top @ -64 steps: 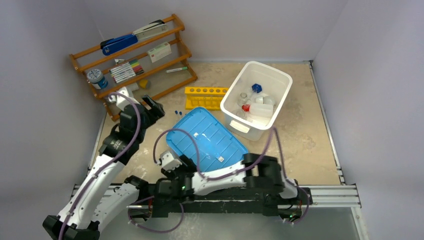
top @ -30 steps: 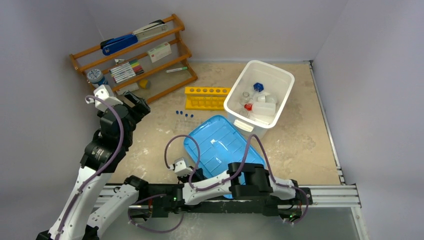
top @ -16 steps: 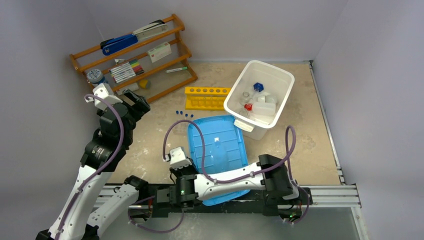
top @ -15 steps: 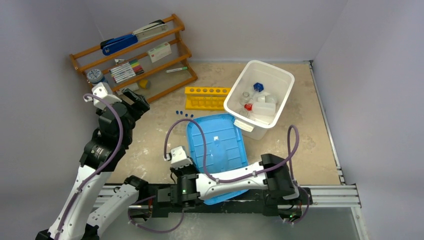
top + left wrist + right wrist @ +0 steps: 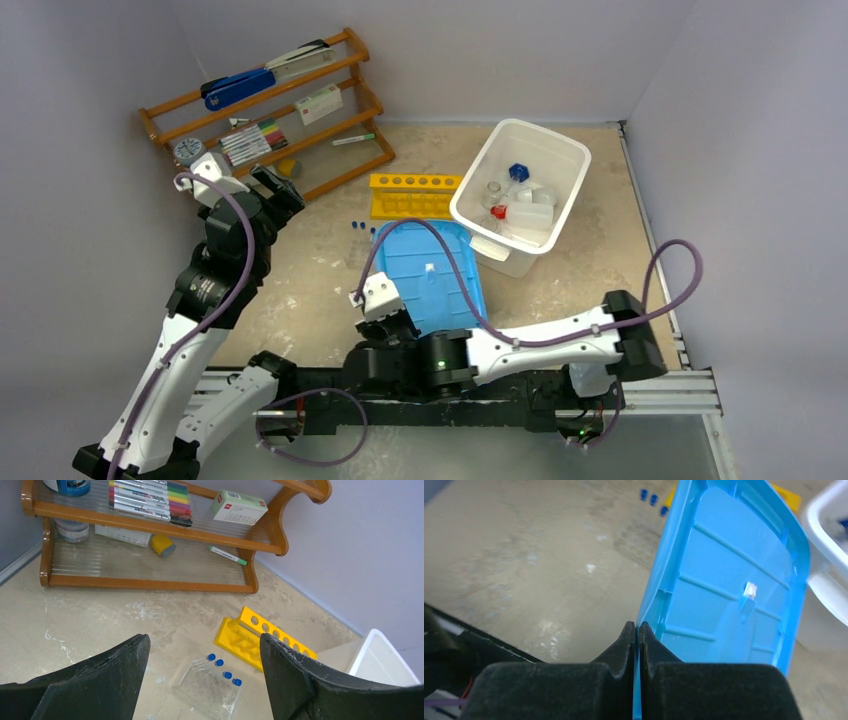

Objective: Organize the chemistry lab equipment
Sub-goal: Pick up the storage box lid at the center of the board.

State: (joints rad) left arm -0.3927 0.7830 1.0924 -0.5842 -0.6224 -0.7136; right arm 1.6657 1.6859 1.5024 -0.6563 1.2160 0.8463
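Observation:
My right gripper (image 5: pixel 396 324) (image 5: pixel 637 627) is shut on the near-left rim of the blue lid (image 5: pixel 430 272) (image 5: pixel 729 580). The lid is tilted up, its far end by the white bin (image 5: pixel 541 130) (image 5: pixel 830 540). In the bin lie a white squeeze bottle (image 5: pixel 527 214) with a red nozzle, small clear flasks and a blue-capped piece. A yellow six-hole rack (image 5: pixel 412 194) (image 5: pixel 265 640) lies left of the bin. A clear tube tray (image 5: pixel 207 689) holds several blue-capped tubes (image 5: pixel 361 228) (image 5: pixel 223 662). My left gripper (image 5: pixel 281 196) (image 5: pixel 204 639) hangs open and empty above the table, left of the tray.
A wooden shelf (image 5: pixel 262 118) (image 5: pixel 150 582) stands at the back left with a blue stapler (image 5: pixel 238 88), markers (image 5: pixel 147 497), a tape roll and small boxes. Grey walls close in on three sides. The arms' rail runs along the near edge.
The right arm has swung out and turned the blue lid lengthwise, lifting it toward the white bin. The left gripper has drifted slightly back toward the shelf, still open.

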